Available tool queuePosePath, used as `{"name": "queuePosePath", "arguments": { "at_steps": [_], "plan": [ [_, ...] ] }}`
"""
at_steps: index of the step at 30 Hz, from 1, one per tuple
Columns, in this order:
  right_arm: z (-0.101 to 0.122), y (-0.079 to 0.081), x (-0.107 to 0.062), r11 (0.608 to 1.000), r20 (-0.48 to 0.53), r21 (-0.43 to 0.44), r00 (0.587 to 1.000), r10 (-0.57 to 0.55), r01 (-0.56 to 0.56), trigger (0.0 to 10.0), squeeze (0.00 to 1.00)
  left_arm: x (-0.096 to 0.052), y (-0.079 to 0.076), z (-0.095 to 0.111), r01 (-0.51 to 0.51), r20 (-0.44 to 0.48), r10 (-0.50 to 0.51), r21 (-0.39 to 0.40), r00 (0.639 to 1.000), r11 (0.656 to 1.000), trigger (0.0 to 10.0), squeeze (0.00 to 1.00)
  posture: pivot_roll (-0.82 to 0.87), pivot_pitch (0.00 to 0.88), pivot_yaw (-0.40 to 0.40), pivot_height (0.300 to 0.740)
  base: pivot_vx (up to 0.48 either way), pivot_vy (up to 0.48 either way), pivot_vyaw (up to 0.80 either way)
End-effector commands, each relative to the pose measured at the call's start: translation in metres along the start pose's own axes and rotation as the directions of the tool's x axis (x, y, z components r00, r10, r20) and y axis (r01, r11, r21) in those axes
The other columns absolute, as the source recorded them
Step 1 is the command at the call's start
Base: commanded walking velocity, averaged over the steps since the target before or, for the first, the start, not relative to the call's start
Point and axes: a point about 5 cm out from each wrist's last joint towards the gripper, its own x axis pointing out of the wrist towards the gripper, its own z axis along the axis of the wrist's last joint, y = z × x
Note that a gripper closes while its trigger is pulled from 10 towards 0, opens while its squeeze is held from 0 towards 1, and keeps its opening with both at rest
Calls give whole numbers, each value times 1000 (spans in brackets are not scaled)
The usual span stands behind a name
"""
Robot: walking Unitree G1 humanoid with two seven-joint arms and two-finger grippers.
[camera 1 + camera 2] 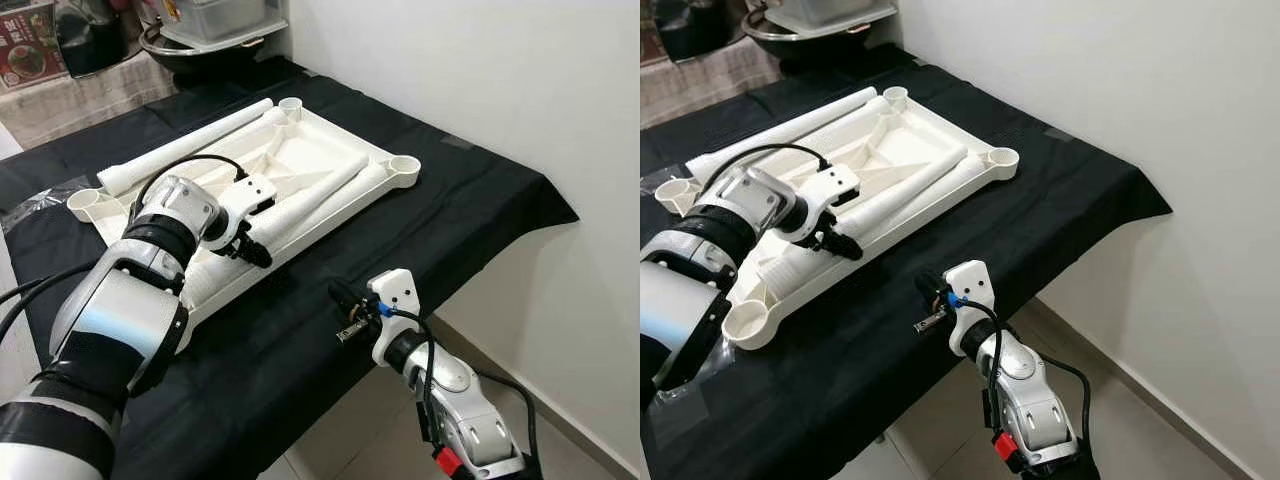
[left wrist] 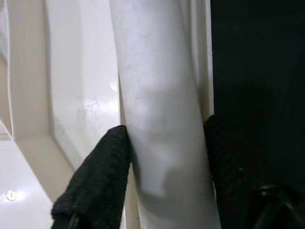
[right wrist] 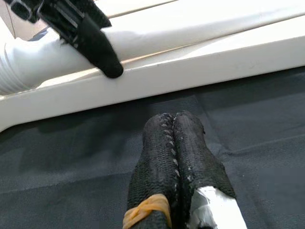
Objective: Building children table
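Note:
A white children's tabletop (image 1: pixel 330 135) lies upside down on the black cloth, with round leg sockets at its corners. Four white table legs rest on it: two (image 1: pixel 190 145) along the far edge, two (image 1: pixel 310 200) lying along the near edge. My left gripper (image 1: pixel 250 245) is shut on the near end of one of the near-edge legs, one black finger (image 2: pixel 95 186) on each side of the tube. My right gripper (image 1: pixel 345 305) hovers over the cloth near the table's front edge, its fingers (image 3: pixel 174 157) pressed together and holding nothing.
The black cloth (image 1: pixel 480 200) covers a table whose right corner overhangs the floor beside a white wall. A dark pot and a container (image 1: pixel 210 35) stand at the back. Cables run along my left arm.

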Motion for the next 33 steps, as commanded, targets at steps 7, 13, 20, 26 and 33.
{"name": "queuePosePath", "arguments": {
  "at_steps": [7,13,20,26,33],
  "plan": [
    [-1,4,-1,1000,-10,14,1000,6,-6,10000,0,-10,3,14,28,55,-27,-23,998,999,10000,0,-63,166,55,740,0,0,0],
    [-1,4,0,1000,-9,17,1000,6,-6,10000,0,-9,3,11,32,28,-32,-3,999,999,10000,0,-57,169,56,740,0,0,0],
    [0,4,1,1000,-7,22,1000,4,-3,10000,0,-21,15,27,-80,215,88,-46,973,996,10000,0,-55,169,53,740,0,0,0],
    [0,3,1,1000,-9,26,1000,5,-5,10000,0,-46,31,49,-126,494,204,-187,845,974,10000,0,-47,160,36,740,0,0,0],
    [-1,3,3,1000,-10,23,1000,11,-11,10000,0,-59,36,52,54,741,240,-349,628,935,10000,0,-54,152,30,740,0,0,0]
  ]
}}
